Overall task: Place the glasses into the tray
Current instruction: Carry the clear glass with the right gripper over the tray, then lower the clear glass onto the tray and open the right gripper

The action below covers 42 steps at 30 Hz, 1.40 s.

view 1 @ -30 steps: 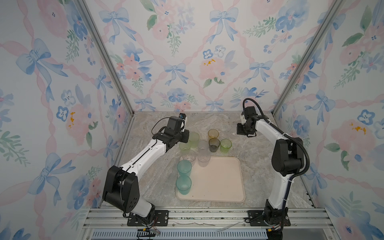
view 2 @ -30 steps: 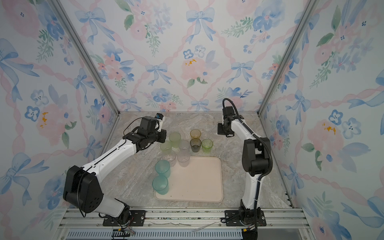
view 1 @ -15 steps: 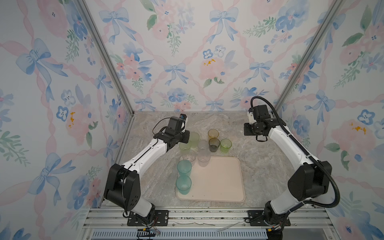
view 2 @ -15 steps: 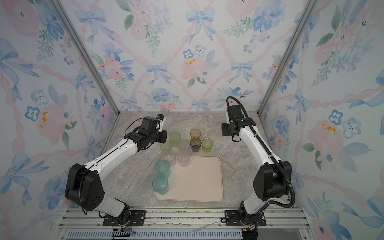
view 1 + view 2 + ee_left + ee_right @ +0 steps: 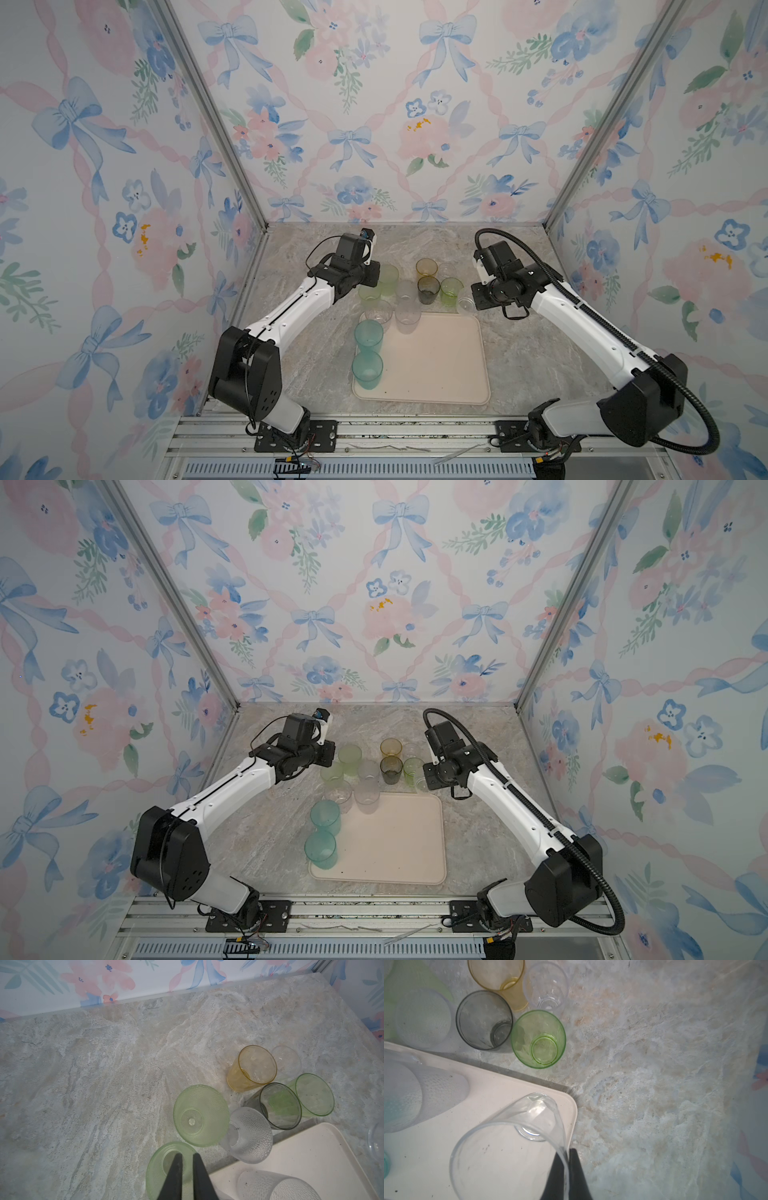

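The beige-pink tray (image 5: 436,374) lies at the front middle, in both top views. Two teal glasses (image 5: 368,336) stand along its left side and a dimpled clear glass (image 5: 408,318) at its far edge. My right gripper (image 5: 568,1151) is shut on the rim of a clear glass (image 5: 508,1136), held tilted over the tray's far right corner (image 5: 571,1101). My left gripper (image 5: 187,1155) hovers above a pale green glass (image 5: 158,1167), its jaws almost together with nothing between them.
Behind the tray on the marble stand an amber glass (image 5: 426,268), a smoky grey glass (image 5: 428,289), a bright green glass (image 5: 451,291), a taller pale green glass (image 5: 388,278) and clear ones (image 5: 405,289). Walls close in at the back and on both sides.
My right arm has swung its elbow out and down to the right, and its gripper has come forward from the back to the tray's far right corner. The left arm has stayed put.
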Motion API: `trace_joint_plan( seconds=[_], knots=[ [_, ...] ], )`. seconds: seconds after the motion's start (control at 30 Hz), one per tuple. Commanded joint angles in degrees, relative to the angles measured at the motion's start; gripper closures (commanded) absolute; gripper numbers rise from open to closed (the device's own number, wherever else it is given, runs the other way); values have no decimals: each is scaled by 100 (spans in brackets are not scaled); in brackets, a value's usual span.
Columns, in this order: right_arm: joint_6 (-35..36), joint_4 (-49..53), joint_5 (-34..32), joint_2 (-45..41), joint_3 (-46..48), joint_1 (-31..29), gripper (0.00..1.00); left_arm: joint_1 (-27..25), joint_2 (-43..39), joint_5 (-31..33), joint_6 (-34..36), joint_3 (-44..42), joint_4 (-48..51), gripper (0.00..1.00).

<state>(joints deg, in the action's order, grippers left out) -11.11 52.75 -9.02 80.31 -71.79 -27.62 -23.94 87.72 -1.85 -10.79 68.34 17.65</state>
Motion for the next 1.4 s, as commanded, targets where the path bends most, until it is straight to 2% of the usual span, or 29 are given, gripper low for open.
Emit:
trace_joint_plan(
  seconds=[0.0,0.17,0.6,1.37],
  knots=[
    [-284,-39,156,53,303,-103,97,26,-83,-94,42,25,-81,86],
    [-347,-312,377,370,472,-139,97,28,-95,-105,50,6,-90,86],
    [-270,-537,452,955,509,-20,98,29,-142,-28,84,-40,-75,86],
    [-242,-791,647,933,893,497,97,29,-109,-44,103,22,-69,86]
  ],
)
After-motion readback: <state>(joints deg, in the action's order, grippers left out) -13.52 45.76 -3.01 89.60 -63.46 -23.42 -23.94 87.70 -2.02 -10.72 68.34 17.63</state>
